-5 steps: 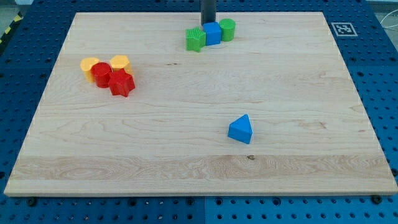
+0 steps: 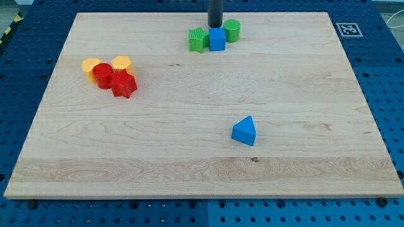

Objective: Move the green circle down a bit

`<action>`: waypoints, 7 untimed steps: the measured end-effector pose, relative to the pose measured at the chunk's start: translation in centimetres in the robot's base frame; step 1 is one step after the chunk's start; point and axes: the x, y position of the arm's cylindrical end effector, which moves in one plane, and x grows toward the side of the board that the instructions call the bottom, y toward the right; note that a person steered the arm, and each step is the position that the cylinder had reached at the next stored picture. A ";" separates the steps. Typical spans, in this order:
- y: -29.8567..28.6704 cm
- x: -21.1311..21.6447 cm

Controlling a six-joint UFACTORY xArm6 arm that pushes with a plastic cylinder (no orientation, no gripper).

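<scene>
Since the earlier frame, the blue cube (image 2: 217,39) had slid a little toward the view's bottom, and my tip (image 2: 215,27) had moved with it, resting against the cube's upper edge; the rod has nothing that opens or closes, so it held nothing and only pressed against that cube.

The wooden counter (image 2: 202,176) lay on a blue pegboard. The green circle (image 2: 231,30), a short upright round block with a flat top and no long axis or facing that could be made out, stood near the counter's top edge, touching the blue cube's upper right corner, just right of my tip. A ribbed green block (image 2: 198,40) touched the cube's left side.

Well apart, a blue triangle (image 2: 244,131) sat alone right of centre. At the left, two yellow blocks (image 2: 92,65) (image 2: 121,63) and two red blocks (image 2: 103,74) (image 2: 124,84) clustered together.
</scene>
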 end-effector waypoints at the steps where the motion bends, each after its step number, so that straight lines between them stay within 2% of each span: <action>1: 0.3 -2.4; 2: 2.6 -2.5; 4: 3.0 -2.4; 5: 2.9 -0.1; 7: 3.0 1.0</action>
